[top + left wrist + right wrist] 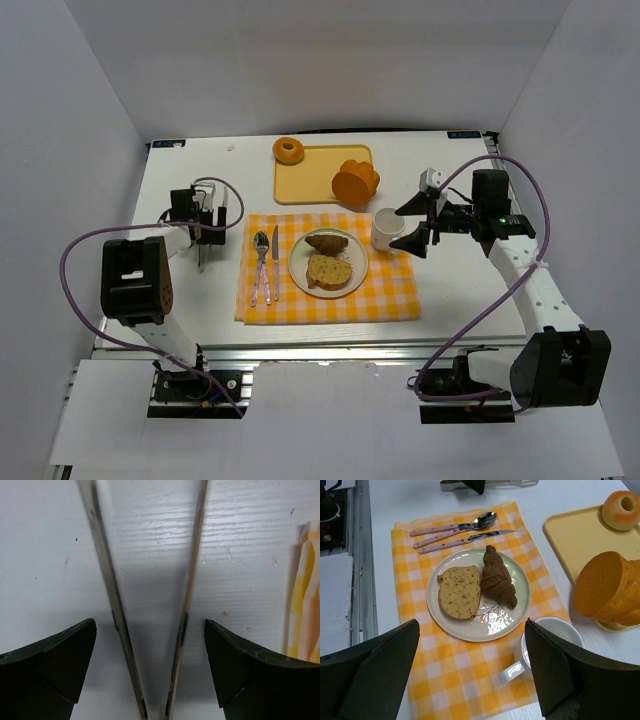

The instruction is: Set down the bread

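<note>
A slice of bread [329,271] and a brown croissant [327,242] lie on a pale plate [357,279] on the yellow checked cloth [390,295]; the right wrist view shows the slice [460,592], croissant [498,576] and plate [485,625] too. My right gripper [417,223] is open and empty, held above the white mug [387,228], right of the plate. My left gripper [203,232] is open, low over metal tongs [115,600] that lie on the white table left of the cloth, its fingers apart on either side of them.
A yellow tray [310,175] at the back holds a bagel [289,150] and an orange loaf [355,182]. A spoon, fork and knife [264,265] lie on the cloth's left part. White walls enclose the table [460,290].
</note>
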Controlling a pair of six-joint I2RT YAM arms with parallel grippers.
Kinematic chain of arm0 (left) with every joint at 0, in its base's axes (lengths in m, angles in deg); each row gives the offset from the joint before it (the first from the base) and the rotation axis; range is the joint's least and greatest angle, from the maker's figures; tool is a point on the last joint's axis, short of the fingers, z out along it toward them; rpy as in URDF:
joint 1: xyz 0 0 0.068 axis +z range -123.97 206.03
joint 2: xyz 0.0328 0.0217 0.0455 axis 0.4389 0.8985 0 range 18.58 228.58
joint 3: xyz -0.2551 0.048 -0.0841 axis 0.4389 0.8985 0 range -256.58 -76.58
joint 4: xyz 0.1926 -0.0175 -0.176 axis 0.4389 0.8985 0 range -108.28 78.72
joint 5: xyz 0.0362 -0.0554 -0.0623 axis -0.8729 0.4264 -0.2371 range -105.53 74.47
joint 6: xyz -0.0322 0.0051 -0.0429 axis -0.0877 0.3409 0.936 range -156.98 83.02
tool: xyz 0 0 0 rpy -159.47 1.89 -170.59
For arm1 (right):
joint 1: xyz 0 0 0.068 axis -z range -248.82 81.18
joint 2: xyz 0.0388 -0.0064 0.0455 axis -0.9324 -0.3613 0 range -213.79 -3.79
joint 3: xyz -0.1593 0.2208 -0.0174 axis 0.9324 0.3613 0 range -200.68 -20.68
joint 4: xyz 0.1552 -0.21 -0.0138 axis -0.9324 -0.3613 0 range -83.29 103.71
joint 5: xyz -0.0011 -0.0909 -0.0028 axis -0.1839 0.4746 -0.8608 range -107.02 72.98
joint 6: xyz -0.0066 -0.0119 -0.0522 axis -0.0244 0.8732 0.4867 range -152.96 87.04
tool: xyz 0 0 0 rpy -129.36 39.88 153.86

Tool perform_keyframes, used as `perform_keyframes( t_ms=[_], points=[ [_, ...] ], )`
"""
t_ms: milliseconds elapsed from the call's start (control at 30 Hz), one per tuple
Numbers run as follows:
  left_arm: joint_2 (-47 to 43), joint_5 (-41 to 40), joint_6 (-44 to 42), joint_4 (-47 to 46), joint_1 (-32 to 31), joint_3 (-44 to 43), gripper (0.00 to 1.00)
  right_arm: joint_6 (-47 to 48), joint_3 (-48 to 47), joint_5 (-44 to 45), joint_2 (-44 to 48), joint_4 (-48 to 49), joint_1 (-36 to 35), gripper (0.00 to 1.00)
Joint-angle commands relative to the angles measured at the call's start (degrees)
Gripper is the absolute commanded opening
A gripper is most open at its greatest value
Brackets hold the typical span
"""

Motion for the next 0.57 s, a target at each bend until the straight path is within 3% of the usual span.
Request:
perform_keyframes(
  t_ms=[0, 233, 367, 467, 533],
  points=[
    [-2.1, 2.8, 1.4, 0.4, 0.7, 0.5, 0.98, -2.7, -2.1, 1.8, 0.9, -0.5, 0.3, 0.89],
    [-11.4, 4.3, 6.5, 0.8, 1.1, 2.6, 0.98, -28.0, -1.9, 21.5, 2.5, 10.4, 0.3, 0.89],
    [-20.5, 4.2, 15.0, -3.6, 1.1, 6.6, 0.98, -33.4, -5.3, 33.4, 2.5, 9.9, 0.3, 0.89],
    [-26.6, 4.6, 26.2, -7.4, 1.0, 8.9, 0.98, -34.8, -5.9, 36.0, 2.8, 10.8, 0.3, 0.89],
    [-29.8, 7.0, 28.4, -8.5, 1.1, 9.6, 0.98, -34.8, -6.0, 36.3, 2.9, 11.8, 0.5, 0.89]
  ],
)
